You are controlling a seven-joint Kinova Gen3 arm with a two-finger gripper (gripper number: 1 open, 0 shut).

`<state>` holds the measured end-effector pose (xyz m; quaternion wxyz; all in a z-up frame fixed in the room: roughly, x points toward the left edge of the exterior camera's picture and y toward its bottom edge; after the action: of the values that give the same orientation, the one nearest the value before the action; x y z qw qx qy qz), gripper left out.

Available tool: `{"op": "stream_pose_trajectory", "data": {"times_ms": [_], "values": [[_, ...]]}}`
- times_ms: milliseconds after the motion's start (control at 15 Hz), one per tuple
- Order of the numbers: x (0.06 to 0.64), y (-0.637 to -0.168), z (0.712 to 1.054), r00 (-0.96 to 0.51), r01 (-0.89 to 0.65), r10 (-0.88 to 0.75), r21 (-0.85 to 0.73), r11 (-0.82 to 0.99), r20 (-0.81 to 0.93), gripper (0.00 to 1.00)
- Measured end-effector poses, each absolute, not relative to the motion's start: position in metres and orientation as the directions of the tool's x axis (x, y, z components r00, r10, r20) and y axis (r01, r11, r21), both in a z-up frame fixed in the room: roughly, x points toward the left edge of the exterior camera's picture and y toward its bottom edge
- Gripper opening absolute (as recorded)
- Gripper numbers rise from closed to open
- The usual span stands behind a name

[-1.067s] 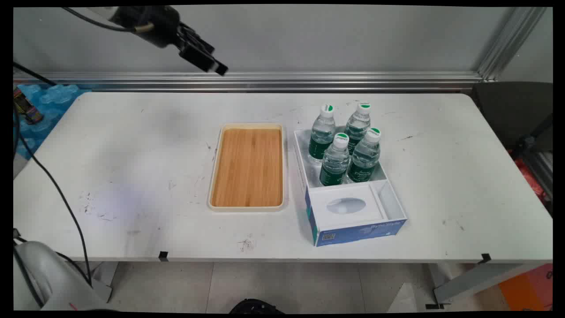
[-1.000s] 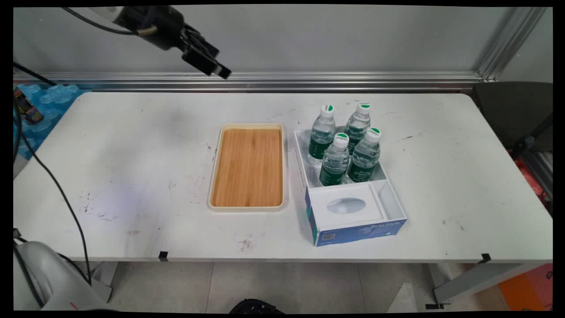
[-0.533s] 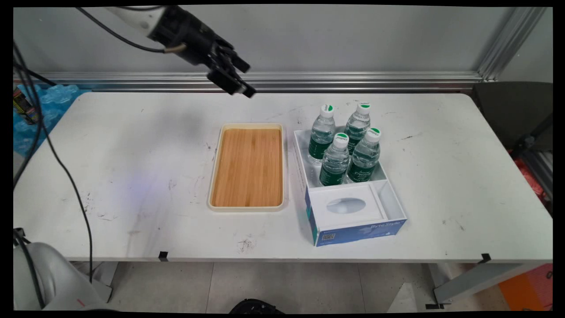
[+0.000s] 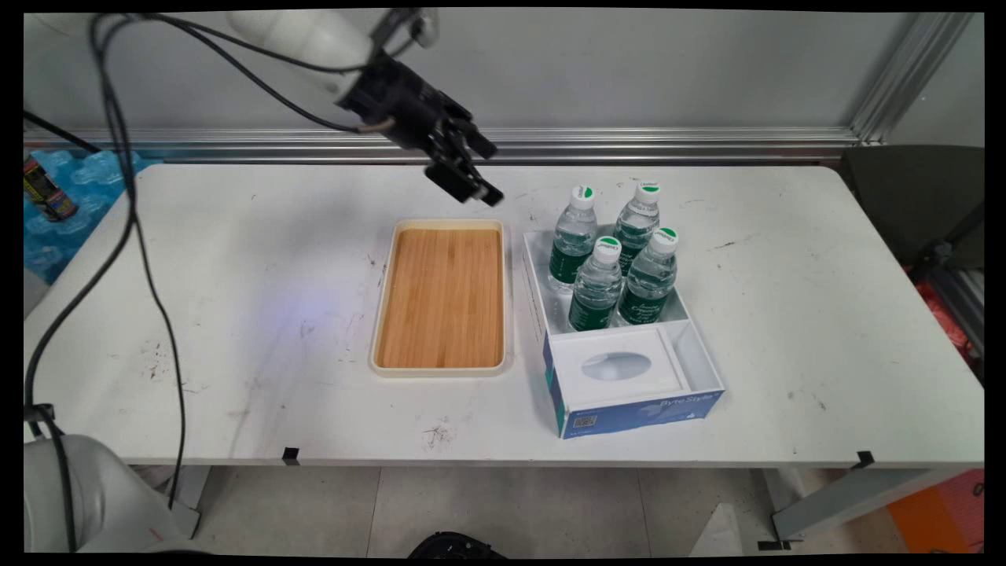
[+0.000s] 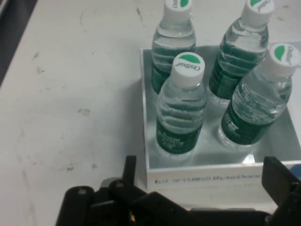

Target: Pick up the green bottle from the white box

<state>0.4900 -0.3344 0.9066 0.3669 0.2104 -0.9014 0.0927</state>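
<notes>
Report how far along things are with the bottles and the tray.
Done: nothing visible; all four water bottles stand in the far compartment of the blue-and-white box, and the wooden tray holds nothing. In hand: the gripper is open and empty, in the air beyond the tray's far right corner, near the bottles. Left: every bottle is untouched.

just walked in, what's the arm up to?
The gripper is open and empty, in the air over the table's far side, just left of the box holding four water bottles. It has swung in from the upper left over the last second. The wooden tray beside the box holds nothing.
</notes>
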Motion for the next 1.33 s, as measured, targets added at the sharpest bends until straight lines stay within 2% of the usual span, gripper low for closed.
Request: {"op": "stream_pose_trajectory", "data": {"times_ms": [867,1333], "values": [[0.421,-0.378,0.839,-0.611,-0.444,-0.313,0.013,0.896,0.727,1.00],[0.401,-0.391,0.815,-0.596,-0.462,-0.335,0.030,0.886,0.730,1.00]]}}
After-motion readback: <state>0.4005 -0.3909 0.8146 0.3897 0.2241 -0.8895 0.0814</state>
